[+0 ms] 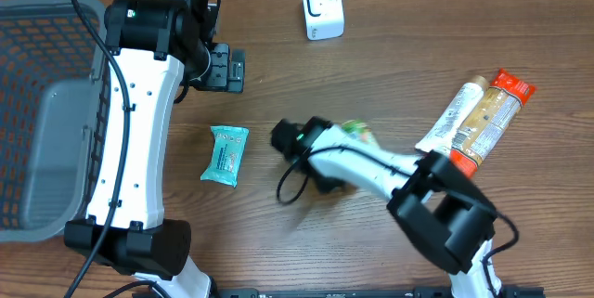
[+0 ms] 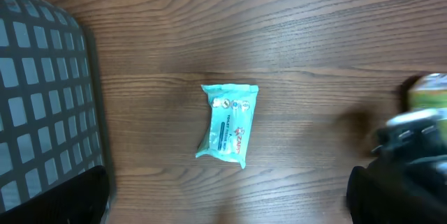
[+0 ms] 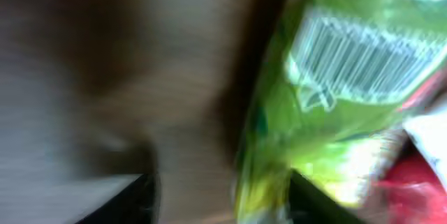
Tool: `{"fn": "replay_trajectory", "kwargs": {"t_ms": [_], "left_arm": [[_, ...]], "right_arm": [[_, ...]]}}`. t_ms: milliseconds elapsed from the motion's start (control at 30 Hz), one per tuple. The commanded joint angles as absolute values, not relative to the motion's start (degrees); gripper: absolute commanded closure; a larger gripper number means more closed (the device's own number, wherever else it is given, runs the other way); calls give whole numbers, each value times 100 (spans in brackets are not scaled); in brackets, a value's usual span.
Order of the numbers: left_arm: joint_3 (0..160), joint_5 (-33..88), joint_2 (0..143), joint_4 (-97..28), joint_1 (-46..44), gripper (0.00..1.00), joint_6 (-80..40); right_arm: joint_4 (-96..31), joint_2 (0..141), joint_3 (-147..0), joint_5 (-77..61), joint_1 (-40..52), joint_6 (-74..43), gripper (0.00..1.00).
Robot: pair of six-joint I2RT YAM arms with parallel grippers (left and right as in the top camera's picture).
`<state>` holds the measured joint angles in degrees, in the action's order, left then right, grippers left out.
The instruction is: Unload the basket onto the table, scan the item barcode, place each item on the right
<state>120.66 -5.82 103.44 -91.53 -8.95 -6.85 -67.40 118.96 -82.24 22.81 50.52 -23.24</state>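
A green packet [image 3: 349,105] with a white barcode [image 3: 363,56] fills the right of the blurred right wrist view. My right gripper [image 3: 223,203] has its jaws apart, and the packet's edge lies against the right finger [image 3: 318,203]. From overhead the same green packet [image 1: 357,131] lies on the table beside the right wrist [image 1: 302,138]. A white scanner [image 1: 322,7] stands at the back. My left gripper [image 2: 230,213] is open, high above a teal packet [image 2: 229,121] and holding nothing.
A grey basket [image 1: 37,112] takes up the left side. The teal packet [image 1: 225,154] lies mid-table. A tube and an orange package [image 1: 483,112] lie at the right. The left gripper [image 1: 225,68] hovers near the back left.
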Motion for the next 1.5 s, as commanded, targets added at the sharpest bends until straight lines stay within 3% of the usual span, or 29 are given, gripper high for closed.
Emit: {"fn": "replay_trajectory", "kwargs": {"t_ms": [0,167,333,533,633,800,1067,1467], "left_arm": [[12075,-574,10388,-9144,-864,0,-600],[12075,-574,10388,-9144,-864,0,-600],[12075,-574,10388,-9144,-864,0,-600],[12075,-574,10388,-9144,-864,0,-600],[12075,-574,10388,-9144,-864,0,-600],[12075,-574,10388,-9144,-864,0,-600],[12075,-576,10388,-9144,-864,0,-600],[12075,-574,10388,-9144,-864,0,-600]], "right_arm": [[-6626,11955,-8346,1706,5524,-2355,26],[-6694,11913,-8490,1636,5634,-2729,25],[-6984,11349,-8849,1559,5006,-2738,25],[-6928,10672,-8853,117,3686,-1332,9],[-6814,10685,-8635,-991,3087,-554,10],[-6309,10685,-7813,-1817,2574,-248,12],[-5457,10685,-6742,-1914,2569,-250,20],[-5030,10683,-6440,-2346,2563,-318,85]]}}
